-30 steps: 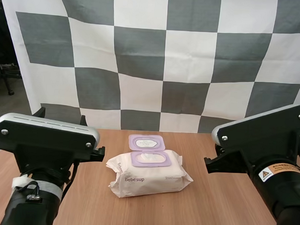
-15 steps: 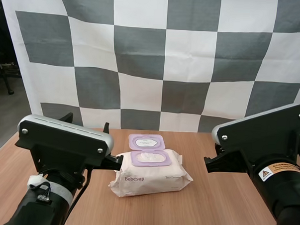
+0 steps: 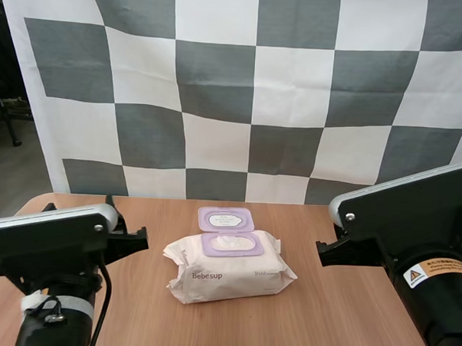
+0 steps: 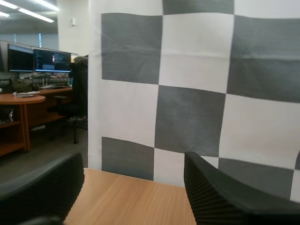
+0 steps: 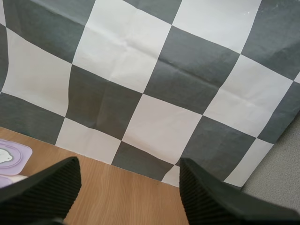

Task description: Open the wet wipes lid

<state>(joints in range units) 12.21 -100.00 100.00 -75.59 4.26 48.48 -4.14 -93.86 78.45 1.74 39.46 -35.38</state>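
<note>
The pack of wet wipes lies mid-desk, its purple lid flipped back toward the far edge. The left gripper and right gripper flank it, well apart, both released and grasping nothing.

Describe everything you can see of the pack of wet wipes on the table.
The pack of wet wipes is a soft, pale pinkish-white pouch, plump and slightly crumpled, with "Bebesup" printed on its near face. It lies flat near the middle of the wooden table. On top sits a purple frame with white wipes showing inside. Its purple lid is open, flipped back toward the far side. Only the table touches the pack.
</note>
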